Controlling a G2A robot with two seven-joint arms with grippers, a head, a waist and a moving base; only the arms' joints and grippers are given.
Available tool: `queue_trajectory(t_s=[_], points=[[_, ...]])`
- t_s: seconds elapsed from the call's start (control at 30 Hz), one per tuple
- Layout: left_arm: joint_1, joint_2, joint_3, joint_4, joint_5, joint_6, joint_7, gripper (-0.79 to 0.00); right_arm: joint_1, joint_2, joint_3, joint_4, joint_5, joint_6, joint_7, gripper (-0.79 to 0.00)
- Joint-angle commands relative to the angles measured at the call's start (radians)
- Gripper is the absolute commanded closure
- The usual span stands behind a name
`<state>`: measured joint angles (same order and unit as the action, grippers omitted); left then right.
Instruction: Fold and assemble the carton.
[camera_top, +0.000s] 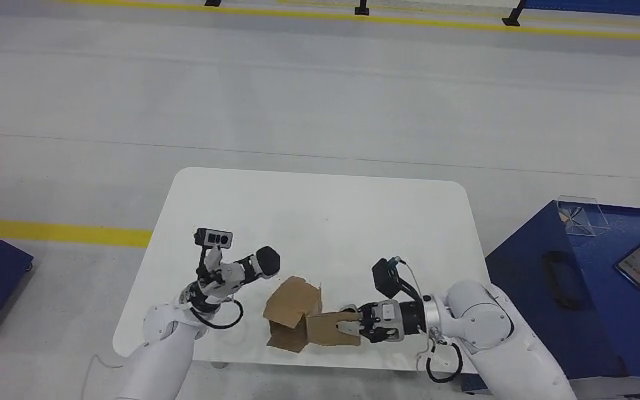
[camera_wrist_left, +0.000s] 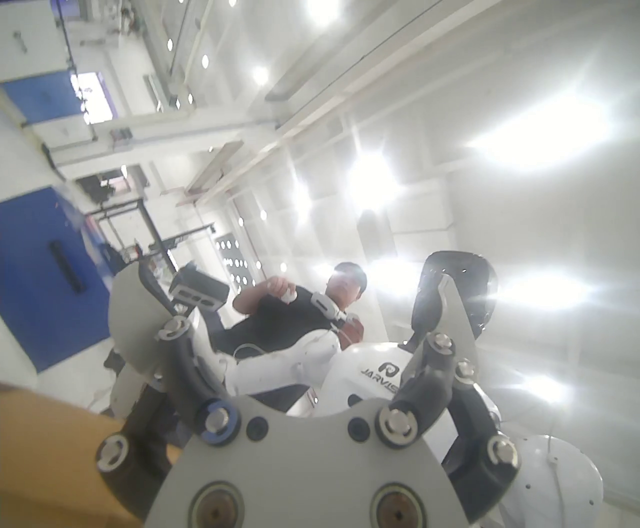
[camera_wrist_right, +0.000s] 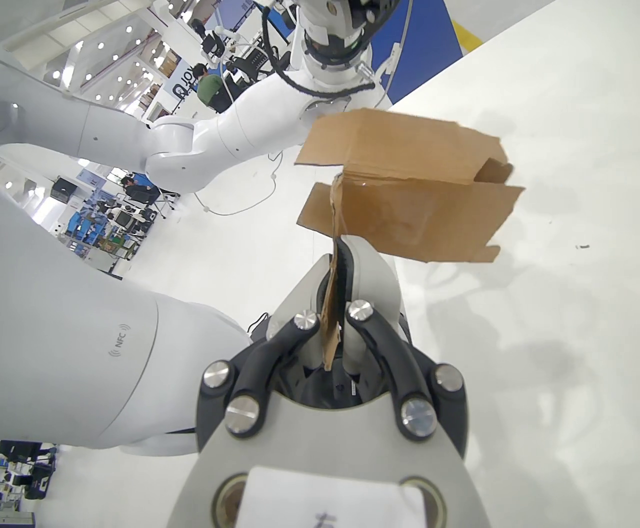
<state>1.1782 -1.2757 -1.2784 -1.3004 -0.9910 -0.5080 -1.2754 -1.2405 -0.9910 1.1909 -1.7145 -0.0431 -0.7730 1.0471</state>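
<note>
My right gripper (camera_wrist_right: 345, 250) is pinched nearly closed on one flap of the brown corrugated cardboard carton (camera_wrist_right: 425, 200), which sits half-opened at lower centre of the top view, near the white rounded table's (camera_top: 300, 210) edge. I judge it light, springy and easily creased, so I'd grip flaps near the folds. My left gripper (camera_wrist_left: 285, 295) is spread wide and empty.

— Where does the top view sit?
— High above the arms, facing down on the white table (camera_top: 300, 210) from well back, with floor (camera_top: 300, 90) beyond it.
— And the wrist cameras?
— The right one looks along the right gripper (camera_wrist_right: 342, 250), low over the tabletop and very near the carton (camera_wrist_right: 415, 200). The left one tilts up past the left gripper (camera_wrist_left: 292, 300) toward the ceiling lights (camera_wrist_left: 370, 180).
— What overlaps?
— The top and right wrist views share the carton and tabletop. The right wrist view also catches the left arm (camera_wrist_right: 240, 125) behind the carton.
</note>
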Motion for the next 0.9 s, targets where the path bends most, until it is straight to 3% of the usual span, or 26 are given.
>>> queue_trajectory(t_s=[0.0,0.1,0.3,0.87], points=[[0.001,0.002,0.021,-0.011,0.064,0.029,-0.027,-0.785,-0.009,0.007,0.006,-0.011,0.003,-0.006,-0.006,0.0],[-0.003,0.005,0.046,-0.012,0.109,0.077,-0.1,-0.785,-0.022,0.019,0.016,-0.021,0.0,-0.012,-0.012,0.0],[-0.023,0.005,0.073,0.038,0.141,0.106,-0.131,-0.785,-0.048,0.037,0.031,-0.043,-0.005,-0.032,-0.032,0.0],[-0.02,0.007,0.091,0.061,0.204,0.075,-0.112,-0.785,-0.081,0.061,0.014,-0.098,-0.009,-0.043,-0.049,0.0]])
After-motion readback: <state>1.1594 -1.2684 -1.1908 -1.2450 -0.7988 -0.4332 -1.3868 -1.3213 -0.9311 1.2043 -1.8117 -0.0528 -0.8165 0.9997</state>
